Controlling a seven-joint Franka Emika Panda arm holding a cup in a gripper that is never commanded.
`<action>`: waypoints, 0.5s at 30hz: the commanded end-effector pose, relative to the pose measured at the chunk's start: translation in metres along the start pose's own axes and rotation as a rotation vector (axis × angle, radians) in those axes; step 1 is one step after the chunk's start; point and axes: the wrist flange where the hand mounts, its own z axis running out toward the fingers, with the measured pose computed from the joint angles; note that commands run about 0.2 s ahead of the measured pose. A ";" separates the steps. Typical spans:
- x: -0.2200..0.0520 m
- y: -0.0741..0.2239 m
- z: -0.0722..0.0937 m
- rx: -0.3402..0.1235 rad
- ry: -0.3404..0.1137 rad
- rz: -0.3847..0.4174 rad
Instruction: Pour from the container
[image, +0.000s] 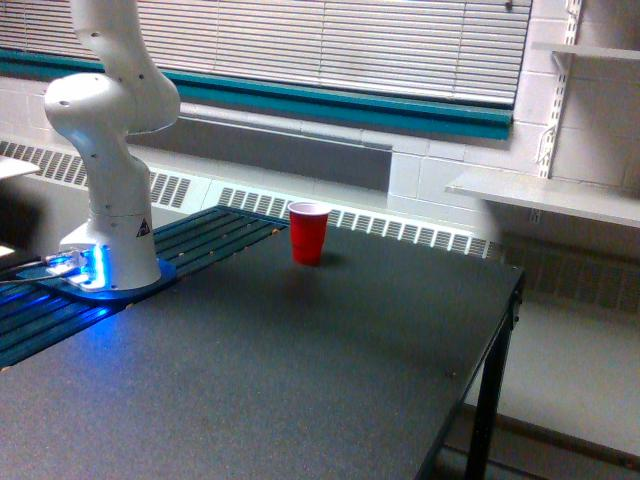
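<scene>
The arm (110, 130) runs out past the top edge of the exterior view, so its upper links, its jaws and whatever they carry lie out of sight. The desk (300, 370) is cut off by the bottom and left edges. The inside of the red cup (308, 233) is too small to tell whether it holds anything.

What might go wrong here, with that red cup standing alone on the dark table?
The red cup is light and stands free on the table, so a bump from the arm could tip it. Its mouth is narrow, so a pour might miss and scatter. The gripper is out of view, so what it holds cannot be checked.
</scene>
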 end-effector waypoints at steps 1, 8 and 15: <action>0.021 0.009 -0.023 0.006 0.050 0.012; 0.016 0.008 -0.025 0.009 0.064 0.001; 0.005 0.006 -0.029 0.013 0.075 -0.023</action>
